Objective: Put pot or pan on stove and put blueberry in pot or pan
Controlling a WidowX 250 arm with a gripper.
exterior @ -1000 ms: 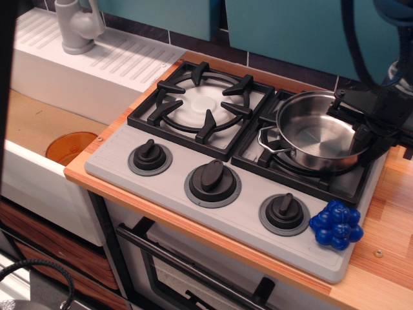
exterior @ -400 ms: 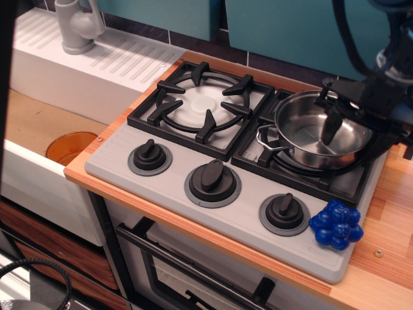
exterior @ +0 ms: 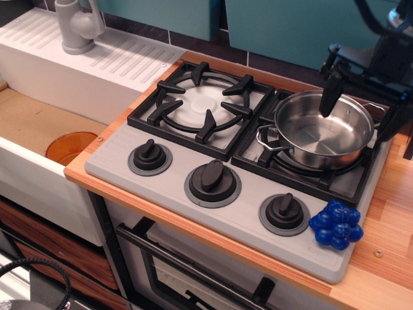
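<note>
You have the pot on the stove's right burner; the blueberry lies at its front-right corner, before the pot.

A wooden counter meets a white sink with a grey faucet, backed by teal wall panels over dark tiles.

Stainless-steel pot: round, shallow, shiny, upright and empty, resting on the right burner grate with one wire loop handle facing the knobs. Stove: grey cooktop bearing two black grates over white discs and three black knobs along its front. Blueberry: bright blue berry cluster lying on the stove's front right corner, just beside the rightmost knob.
</note>
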